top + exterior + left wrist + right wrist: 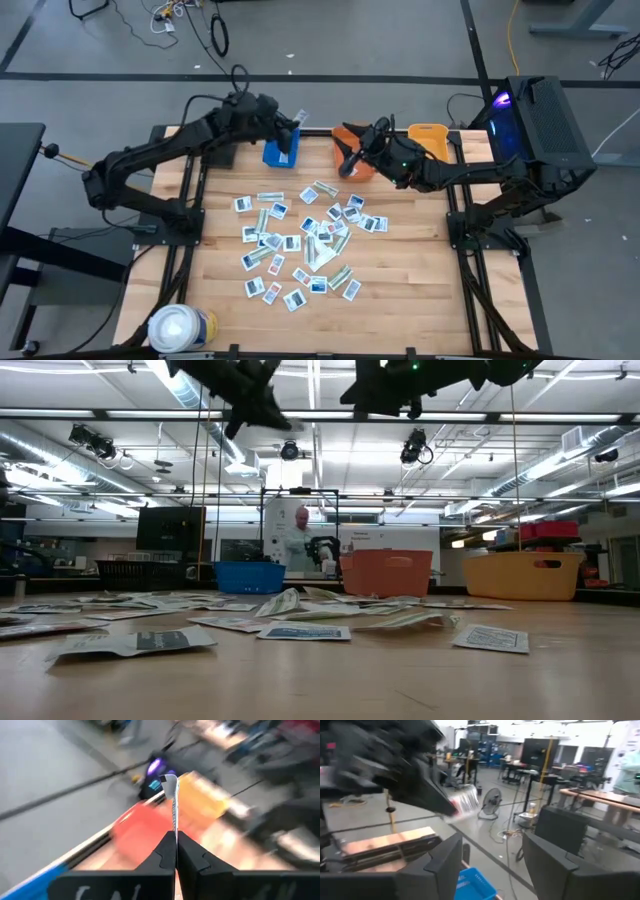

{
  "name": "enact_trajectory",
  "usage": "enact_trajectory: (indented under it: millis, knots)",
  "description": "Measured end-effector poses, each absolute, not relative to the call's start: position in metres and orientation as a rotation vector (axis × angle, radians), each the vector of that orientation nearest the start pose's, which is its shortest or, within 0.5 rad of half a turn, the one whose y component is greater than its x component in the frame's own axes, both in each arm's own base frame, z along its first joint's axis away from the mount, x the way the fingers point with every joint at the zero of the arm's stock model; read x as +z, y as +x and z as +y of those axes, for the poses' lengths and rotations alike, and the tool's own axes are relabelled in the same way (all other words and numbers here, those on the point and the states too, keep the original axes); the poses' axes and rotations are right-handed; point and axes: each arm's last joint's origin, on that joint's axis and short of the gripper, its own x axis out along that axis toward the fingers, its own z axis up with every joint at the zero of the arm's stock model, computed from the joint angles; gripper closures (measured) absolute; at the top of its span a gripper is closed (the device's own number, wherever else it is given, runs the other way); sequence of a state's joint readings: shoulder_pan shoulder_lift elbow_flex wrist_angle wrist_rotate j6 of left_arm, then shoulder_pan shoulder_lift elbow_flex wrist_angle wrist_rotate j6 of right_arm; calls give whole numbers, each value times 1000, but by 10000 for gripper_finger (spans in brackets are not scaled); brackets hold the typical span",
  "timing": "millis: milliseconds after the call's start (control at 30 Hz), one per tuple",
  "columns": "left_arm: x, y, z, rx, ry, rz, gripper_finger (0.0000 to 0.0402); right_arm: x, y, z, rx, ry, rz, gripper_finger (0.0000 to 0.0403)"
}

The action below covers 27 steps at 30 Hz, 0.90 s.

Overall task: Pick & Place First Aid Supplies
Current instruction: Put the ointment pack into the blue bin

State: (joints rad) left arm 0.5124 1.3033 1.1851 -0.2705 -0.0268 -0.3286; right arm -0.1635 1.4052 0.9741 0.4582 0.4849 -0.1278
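Observation:
Many first aid packets lie scattered flat on the middle of the wooden table. My left gripper hangs over the blue bin at the far edge, shut on one white packet. This packet also shows in the right wrist view. My right gripper hangs open over the orange bin, with nothing between its fingers. In the low view both arms show only at the top, above the bins. My left gripper pinches one end of the packet between its two fingers. The packet is seen edge-on and sticks out past the fingertips along the line of the fingers. It is lifted clear, high above the blue bin and the table.
A yellow bin stands right of the orange one on the far edge. A large tub with a white lid stands at the near left corner. A person stands in the room far behind the bins. Bare wood lies along the near right.

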Motion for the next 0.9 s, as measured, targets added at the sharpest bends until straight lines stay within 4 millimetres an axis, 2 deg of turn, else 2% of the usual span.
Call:
enact_trajectory:
  millis: [200, 367, 667, 900]
  knots:
    - [336, 237, 162, 727, -452, 422, 399, 318, 312, -64, -617, -79, 7, 206]
    - [323, 240, 177, 770, -473, 466, 397, 318, 312, -64, -618, -81, 9, 209]
    - [267, 261, 206, 862, -567, 639, 394, 318, 312, -64, -618, -81, 11, 209]
    - [228, 266, 215, 909, -624, 821, 398, 317, 312, -64, -618, -82, 16, 209]
